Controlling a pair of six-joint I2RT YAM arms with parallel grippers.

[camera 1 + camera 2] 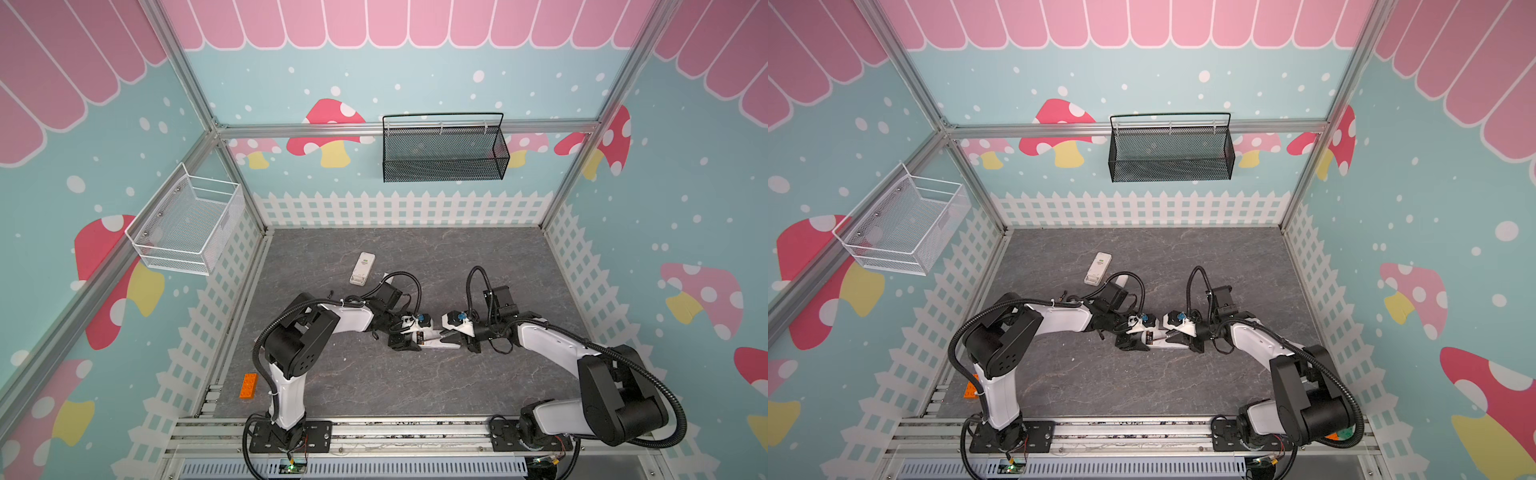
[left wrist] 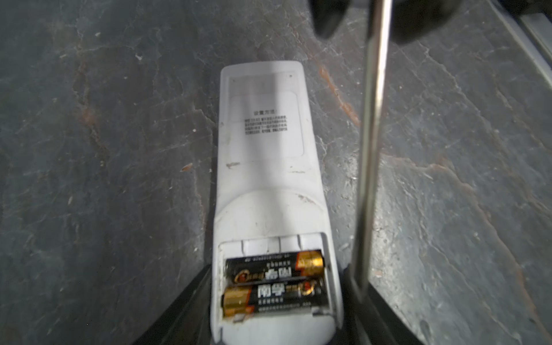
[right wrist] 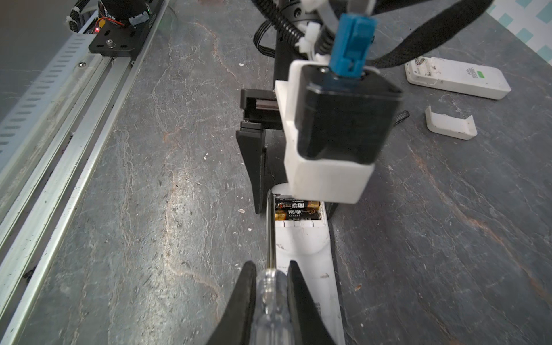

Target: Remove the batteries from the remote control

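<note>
Remote (image 2: 265,143) is laid back-up on desk (image 2: 104,149), batteries (image 2: 273,282) seated in open bay (image 2: 263,242). Left gripper (image 2: 276,268) jaws are set astride that end, prob. to steady it; squeeze can't be told. Screwdriver (image 3: 268,301) is clamped in right gripper (image 3: 271,277) jaws for prying

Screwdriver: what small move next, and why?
Probably swing the screwdriver tip sideways into the open compartment, under a battery end. Both batteries sit in the remote, and the shaft lies along its edge, outside the compartment. The right tool is shut on the handle.
</note>
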